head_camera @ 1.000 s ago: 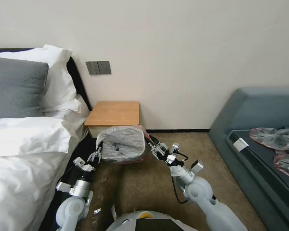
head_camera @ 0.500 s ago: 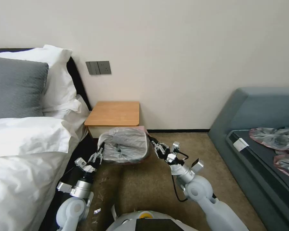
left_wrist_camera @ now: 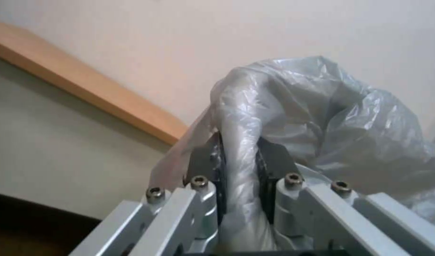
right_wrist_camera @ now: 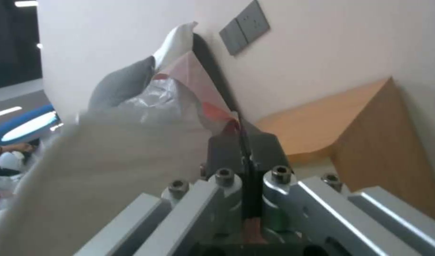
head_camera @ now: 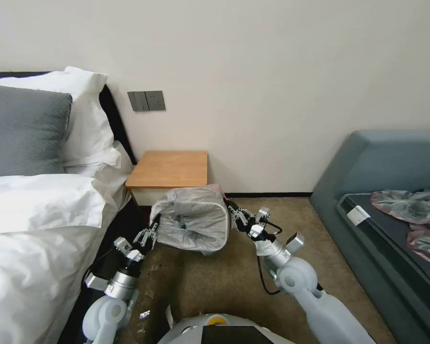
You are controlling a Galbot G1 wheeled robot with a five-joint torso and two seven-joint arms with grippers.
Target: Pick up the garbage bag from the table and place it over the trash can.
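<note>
The thin, wrinkled, translucent grey plastic garbage bag [head_camera: 192, 219] is held stretched between both grippers, in front of the orange-brown wooden table [head_camera: 169, 169]. The left gripper [head_camera: 148, 235] is clamped on one edge, the right gripper [head_camera: 236, 213] pinched on the pink rim opposite. Its long axis runs fingertip to fingertip; both arms are equally near.

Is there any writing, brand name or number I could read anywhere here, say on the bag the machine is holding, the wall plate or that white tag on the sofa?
None can be read.
Garbage bag: no print shows.
Wall switch plate: plain grey, no marking legible.
White tag on the sofa: too small to read, if it bears any text.
Robot's base: a yellow mark, not legible.
</note>
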